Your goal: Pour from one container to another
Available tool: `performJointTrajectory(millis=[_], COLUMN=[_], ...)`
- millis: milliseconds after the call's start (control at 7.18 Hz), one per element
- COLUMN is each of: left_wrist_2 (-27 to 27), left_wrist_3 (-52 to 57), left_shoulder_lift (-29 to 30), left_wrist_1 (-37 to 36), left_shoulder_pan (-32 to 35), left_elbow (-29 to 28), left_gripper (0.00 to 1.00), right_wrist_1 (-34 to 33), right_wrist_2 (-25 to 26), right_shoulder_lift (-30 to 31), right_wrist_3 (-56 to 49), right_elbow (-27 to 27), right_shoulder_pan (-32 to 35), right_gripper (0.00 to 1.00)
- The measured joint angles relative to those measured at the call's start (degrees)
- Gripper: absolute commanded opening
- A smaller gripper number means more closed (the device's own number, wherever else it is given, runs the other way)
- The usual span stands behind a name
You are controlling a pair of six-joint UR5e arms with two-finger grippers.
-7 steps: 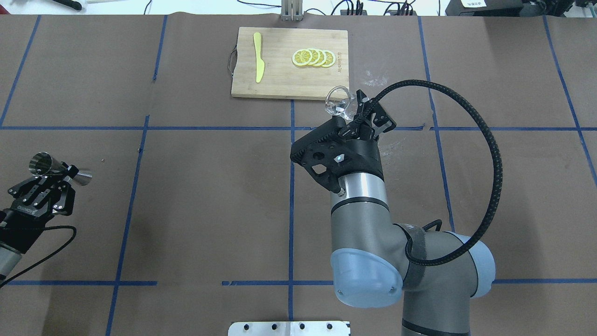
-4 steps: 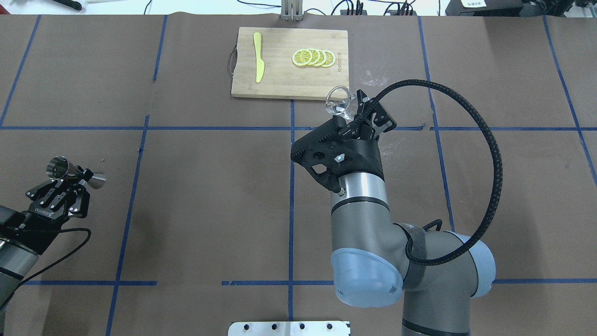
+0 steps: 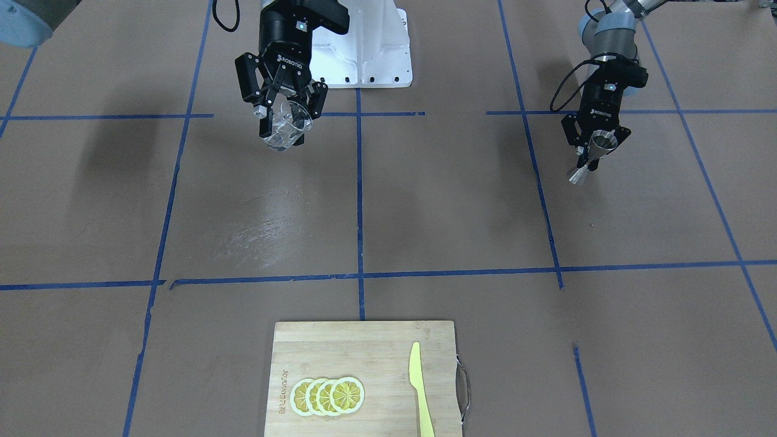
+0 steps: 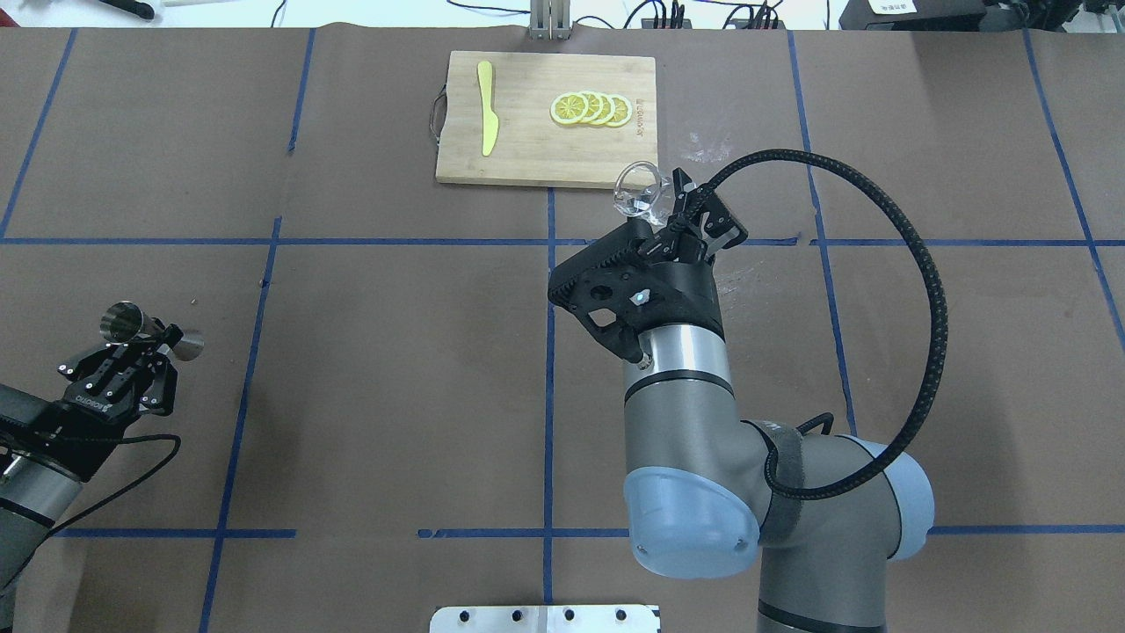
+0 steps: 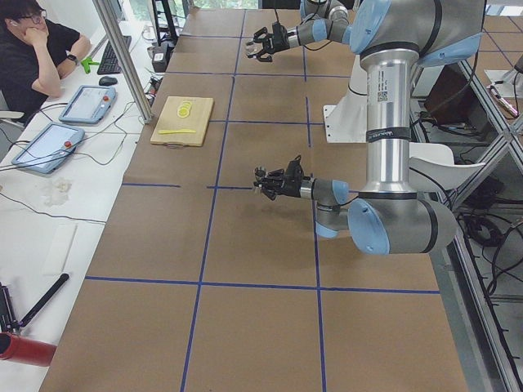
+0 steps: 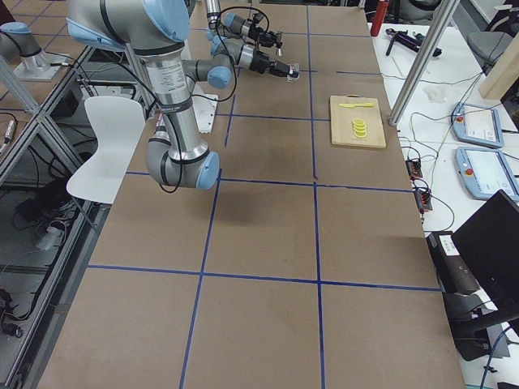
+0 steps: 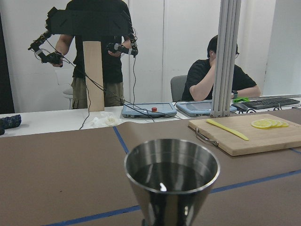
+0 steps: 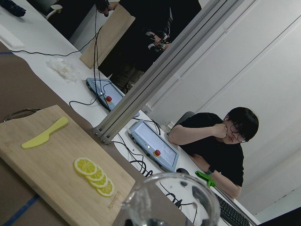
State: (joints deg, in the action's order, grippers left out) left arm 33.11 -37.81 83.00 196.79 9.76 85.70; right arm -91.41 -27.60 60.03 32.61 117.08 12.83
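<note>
While the front-facing camera looks steeply down on the paper-covered table (image 3: 425, 212), the right gripper (image 3: 286, 124) shows both fingers clamped on the clear glass cup (image 3: 279, 138), which hangs off the table near the robot's base. Well apart, on the robot's left side, the left gripper (image 3: 596, 149) pinches the steel jigger (image 3: 578, 175) at its narrow waist. The jigger is slanted and clear of the surface. At the far edge, a cutting board (image 3: 376, 346) carries four overlapping lemon slices (image 3: 328, 396) and a yellow knife (image 3: 420, 388), the two lying apart.

Overhead: the cup's rim reads as a bright ring just past the right fingertips. The jigger sits crosswise between the left fingers, one cone to each side.

Exterior left: the near arm reaches low over the table with the jigger at its tip. The far arm holds the cup higher up. A seated person (image 5: 37, 53) is at the bench beside the table. Finger state is too small to judge here.

Exterior right: both grippers are small and distant, and the grip cannot be told.

Left wrist: the jigger's open mouth fills the lower centre, its inside dark; contents cannot be told. A standing person (image 7: 96, 52) is behind the bench.

Right wrist: only the cup's rim shows at the bottom edge, with the board and slices beyond it.
</note>
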Motion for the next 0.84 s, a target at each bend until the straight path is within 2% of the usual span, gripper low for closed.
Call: performJointTrajectory(millis=[836], left_wrist_2=[8.5], left_wrist_3=[-0.2], left_shoulder_lift=[0.4], left_wrist_1=[-1.0], left_shoulder_pan=[0.2], left_elbow=[-0.3], left_gripper=[0.00], right_wrist_1=[0.0], right_wrist_2=[0.0], right_shoulder_lift=[0.1], right_wrist_3=[0.0], right_elbow=[0.0], right_shoulder_pan=[0.0], right_gripper=[0.00])
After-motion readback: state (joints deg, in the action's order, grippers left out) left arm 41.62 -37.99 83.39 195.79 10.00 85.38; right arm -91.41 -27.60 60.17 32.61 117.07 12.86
